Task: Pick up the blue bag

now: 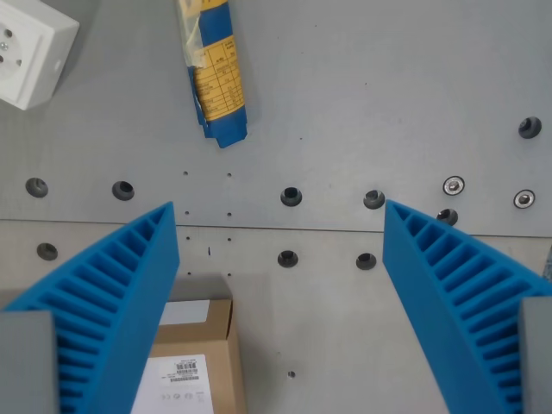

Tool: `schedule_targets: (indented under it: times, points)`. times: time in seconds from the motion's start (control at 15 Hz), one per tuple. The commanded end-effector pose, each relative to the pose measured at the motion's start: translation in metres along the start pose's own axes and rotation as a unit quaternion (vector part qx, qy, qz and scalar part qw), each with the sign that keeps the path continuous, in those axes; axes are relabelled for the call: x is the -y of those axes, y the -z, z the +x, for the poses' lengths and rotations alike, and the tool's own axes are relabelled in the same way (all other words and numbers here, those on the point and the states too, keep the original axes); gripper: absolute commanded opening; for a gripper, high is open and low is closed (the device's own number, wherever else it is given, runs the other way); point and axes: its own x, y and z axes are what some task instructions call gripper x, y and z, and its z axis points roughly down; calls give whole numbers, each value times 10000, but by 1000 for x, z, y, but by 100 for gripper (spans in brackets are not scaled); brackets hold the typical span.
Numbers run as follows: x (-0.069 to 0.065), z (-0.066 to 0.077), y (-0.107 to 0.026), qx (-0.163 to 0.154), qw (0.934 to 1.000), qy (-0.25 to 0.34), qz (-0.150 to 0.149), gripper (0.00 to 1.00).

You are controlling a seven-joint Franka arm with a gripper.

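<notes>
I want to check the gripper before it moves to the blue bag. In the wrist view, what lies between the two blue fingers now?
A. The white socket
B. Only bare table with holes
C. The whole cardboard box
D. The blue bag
B: the gripper is open over the bare table, and the blue bag lies farther up in the wrist view, untouched.

wrist view | looks straight down | table (345,112) fairly near; claw (280,250) frames it
</notes>
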Motion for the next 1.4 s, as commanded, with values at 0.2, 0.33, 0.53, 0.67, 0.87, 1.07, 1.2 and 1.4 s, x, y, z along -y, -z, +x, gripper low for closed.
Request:
schedule_targets:
  times: [0.2, 0.33, 0.53, 0.67, 0.87, 1.07, 1.2, 1.4]
  points:
    - [0, 0, 2, -30, 10000, 5, -4, 100]
    - [1, 1, 0, -38, 10000, -1, -3, 100]
    - [2, 4, -8, -94, 10000, -1, -4, 100]
    - [5, 8, -18, -167, 9999, -10, -14, 100]
    - [10, 15, -33, -257, 9997, -43, -19, 100]
    - [16, 21, -47, -362, 9993, -56, -16, 100]
    - [19, 25, -57, -420, 9991, -74, -8, 100]
    - [25, 32, -71, -486, 9988, -55, 4, 100]
